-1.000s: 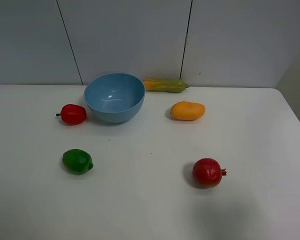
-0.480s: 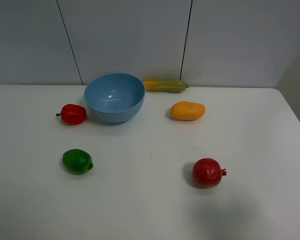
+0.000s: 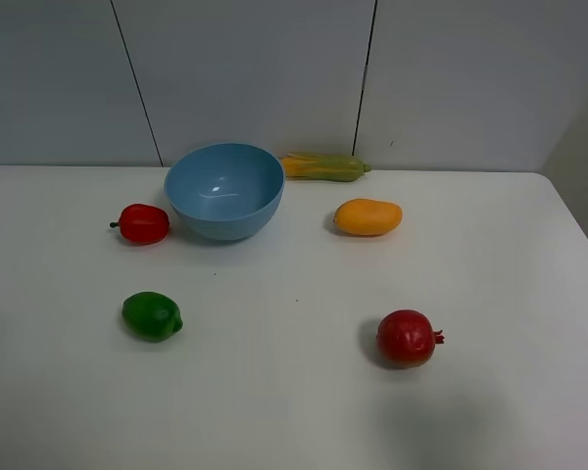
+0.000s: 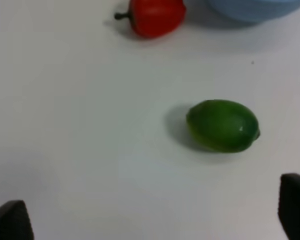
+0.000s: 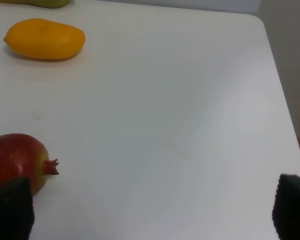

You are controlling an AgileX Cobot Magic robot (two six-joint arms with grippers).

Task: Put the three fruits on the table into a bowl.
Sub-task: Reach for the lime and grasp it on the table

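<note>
1. Left tool point(image 4: 152, 217): fingers spread wide above the desk point(image 3: 274, 411), with the lime point(image 4: 223, 125) lying just ahead of them.
2. Right tool point(image 5: 151, 207): fingers spread wide, with the pomegranate point(image 5: 15, 157) next to one fingertip.
3. High view: pomegranate at lower right, lime at lower left, both on the desk.
4. Pepper point(image 3: 143, 223) at middle left, just beside the bowl point(image 3: 223, 191). Mango point(image 3: 367, 216) lies right of centre, apart from the bowl.
5. Bowl at upper centre-left, with the corn cob point(image 3: 323, 166) just beside it at the desk's far edge.

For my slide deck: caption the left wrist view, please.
Open left gripper over the white table, green lime ahead, red pepper and blue bowl beyond.
</note>
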